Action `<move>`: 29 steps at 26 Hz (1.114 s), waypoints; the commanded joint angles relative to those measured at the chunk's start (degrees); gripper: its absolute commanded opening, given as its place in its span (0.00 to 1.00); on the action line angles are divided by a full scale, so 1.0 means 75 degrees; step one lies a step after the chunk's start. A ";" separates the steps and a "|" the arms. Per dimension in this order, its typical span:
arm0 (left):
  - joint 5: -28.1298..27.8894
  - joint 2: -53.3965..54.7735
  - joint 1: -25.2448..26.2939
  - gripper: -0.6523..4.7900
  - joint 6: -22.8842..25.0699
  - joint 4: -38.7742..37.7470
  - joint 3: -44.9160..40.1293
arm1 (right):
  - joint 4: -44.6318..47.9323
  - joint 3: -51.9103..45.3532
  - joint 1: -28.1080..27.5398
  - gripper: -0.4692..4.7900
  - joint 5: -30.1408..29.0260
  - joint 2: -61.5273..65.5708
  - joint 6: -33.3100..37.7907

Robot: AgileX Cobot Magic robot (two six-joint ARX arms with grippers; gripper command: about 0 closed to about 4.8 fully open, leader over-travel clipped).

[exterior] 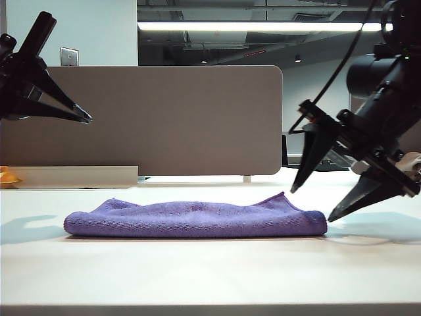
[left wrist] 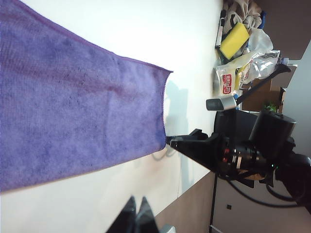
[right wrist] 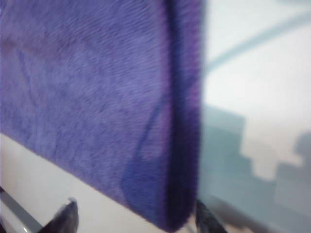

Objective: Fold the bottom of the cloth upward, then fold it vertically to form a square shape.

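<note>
Two black two-finger grippers flanked the fuzzy purple microfibre cloth, which lay folded flat on the white table. The right gripper stood spread at the cloth's right end, apparently ready to take that edge; the left gripper hung clenched and empty, high and clear. Motion blur hid the layers
</note>
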 commanded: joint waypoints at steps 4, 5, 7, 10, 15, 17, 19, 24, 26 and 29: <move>0.0058 -0.0038 -0.0012 0.14 0.0087 0.0023 0.0032 | -0.0230 0.0012 0.0370 0.68 0.0326 0.0050 -0.0047; 0.0058 -0.0038 -0.0012 0.14 0.0087 0.0023 0.0032 | -0.0274 0.0012 0.0367 0.68 0.0326 0.0087 -0.0076; 0.0061 -0.0038 -0.0012 0.14 0.0087 0.0020 0.0032 | -0.0379 0.0009 0.0367 0.66 0.0326 0.0169 -0.0152; 0.0061 -0.0038 -0.0015 0.14 0.0087 0.0017 0.0032 | -0.0306 0.0006 0.0370 0.60 0.0321 0.0172 -0.0152; 0.0076 -0.0038 -0.0015 0.14 0.0087 0.0012 0.0032 | -0.0105 0.0006 0.0370 0.49 0.0341 0.0178 -0.0149; 0.0079 -0.0038 -0.0015 0.14 0.0087 -0.0012 0.0032 | 0.0029 0.0006 0.0370 0.47 0.0323 0.0181 -0.0140; 0.0079 -0.0038 -0.0015 0.14 0.0087 -0.0038 0.0032 | 0.0108 0.0009 0.0370 0.47 0.0312 0.0207 -0.0114; 0.0085 -0.0038 -0.0015 0.14 0.0087 -0.0058 0.0032 | 0.0230 0.0017 0.0370 0.39 0.0189 0.0379 -0.0090; 0.0082 -0.0038 -0.0015 0.14 0.0090 -0.0105 0.0032 | 0.0297 0.0017 0.0370 0.32 0.0085 0.0484 -0.0085; 0.0085 -0.0038 -0.0015 0.14 0.0149 -0.0160 0.0032 | 0.0493 0.0017 0.0370 0.26 -0.0064 0.0562 -0.0087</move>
